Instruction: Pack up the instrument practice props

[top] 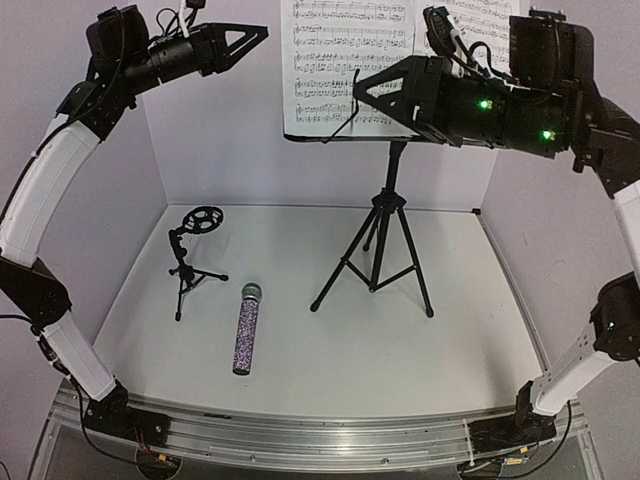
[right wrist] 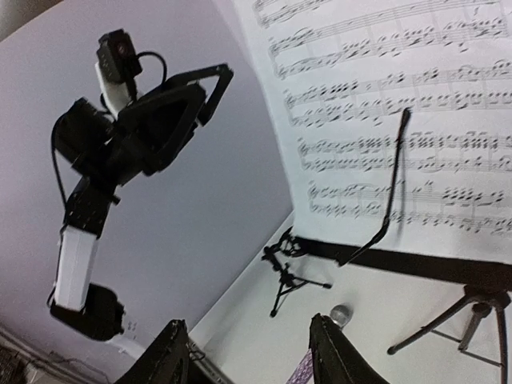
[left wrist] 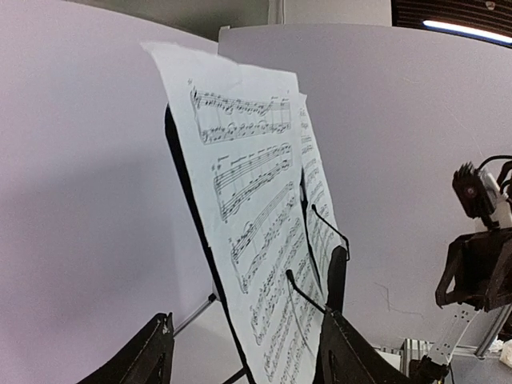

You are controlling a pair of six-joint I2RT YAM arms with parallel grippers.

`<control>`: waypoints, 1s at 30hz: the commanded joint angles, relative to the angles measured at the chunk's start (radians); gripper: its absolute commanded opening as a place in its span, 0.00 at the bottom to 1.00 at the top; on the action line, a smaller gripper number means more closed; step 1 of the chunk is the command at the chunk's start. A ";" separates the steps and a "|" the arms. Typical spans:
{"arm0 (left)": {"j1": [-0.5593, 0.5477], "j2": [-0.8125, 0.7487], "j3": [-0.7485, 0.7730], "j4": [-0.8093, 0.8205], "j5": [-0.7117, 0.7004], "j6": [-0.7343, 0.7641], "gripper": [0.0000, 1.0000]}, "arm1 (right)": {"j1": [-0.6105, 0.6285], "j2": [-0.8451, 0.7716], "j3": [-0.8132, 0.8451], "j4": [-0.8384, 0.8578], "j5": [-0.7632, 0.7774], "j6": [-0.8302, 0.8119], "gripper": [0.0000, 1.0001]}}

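while both hover near the sheet music (top: 345,50), left gripper (top: 250,45) and right gripper (top: 358,100) gape empty.

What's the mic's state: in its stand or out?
Out. The mic lies flat on the table beside the mic stand, whose clip is empty.

We find the music stand (top: 385,215) right of centre on the table (top: 480,340), with the sheet-music pages (top: 345,60) on its ledge at the top of the frame. The mic stand (top: 190,260) stands at middle left. The microphone (top: 246,328) lies just lower right of it, between the two stands.
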 commanded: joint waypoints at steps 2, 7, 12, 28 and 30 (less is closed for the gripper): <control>-0.033 0.040 0.076 0.030 -0.071 0.014 0.61 | -0.066 0.120 0.124 0.005 0.248 -0.009 0.50; -0.045 0.064 0.079 0.033 -0.075 0.037 0.56 | -0.118 0.199 0.179 0.018 0.329 -0.019 0.53; -0.051 0.066 0.051 0.028 -0.063 0.052 0.45 | -0.140 0.225 0.175 0.054 0.247 0.001 0.45; -0.062 0.100 0.036 0.015 -0.076 0.074 0.32 | -0.143 0.214 0.076 0.116 0.290 0.023 0.20; -0.061 0.098 0.035 0.016 -0.083 0.074 0.20 | -0.143 0.213 0.067 0.126 0.291 0.023 0.16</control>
